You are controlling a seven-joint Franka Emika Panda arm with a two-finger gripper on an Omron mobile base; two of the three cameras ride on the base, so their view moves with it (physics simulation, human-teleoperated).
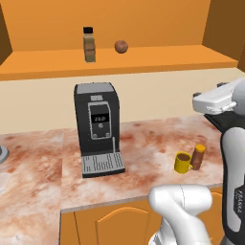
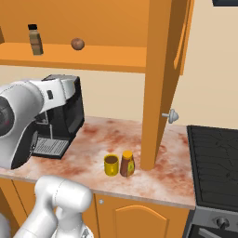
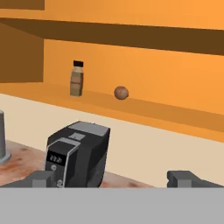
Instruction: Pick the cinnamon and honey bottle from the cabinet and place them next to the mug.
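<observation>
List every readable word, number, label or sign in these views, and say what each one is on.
"22:2" or similar: pale digits on the small display of the black coffee machine; the exact reading is uncertain.
"FRANKA": probably, on the robot's white forearm in the left base view; blurred.
Tan label on the slim black-capped cinnamon jar: unreadable.
Yellow label on the squat amber honey bottle: a red mark, no legible text.

The small slim cinnamon jar with black cap and tan label (image 3: 77, 78) stands upright on the flat orange shelf board of the open wooden cabinet (image 3: 166, 111). A round brown ball (image 3: 121, 92) lies near it to the right, apart from it. Below, a black boxy coffee machine with a lit display (image 3: 76, 153) sits on the mottled reddish stone desk (image 3: 19, 162). The end effector (image 3: 113, 179) shows two dark fingertips set wide apart, nothing between them.
</observation>
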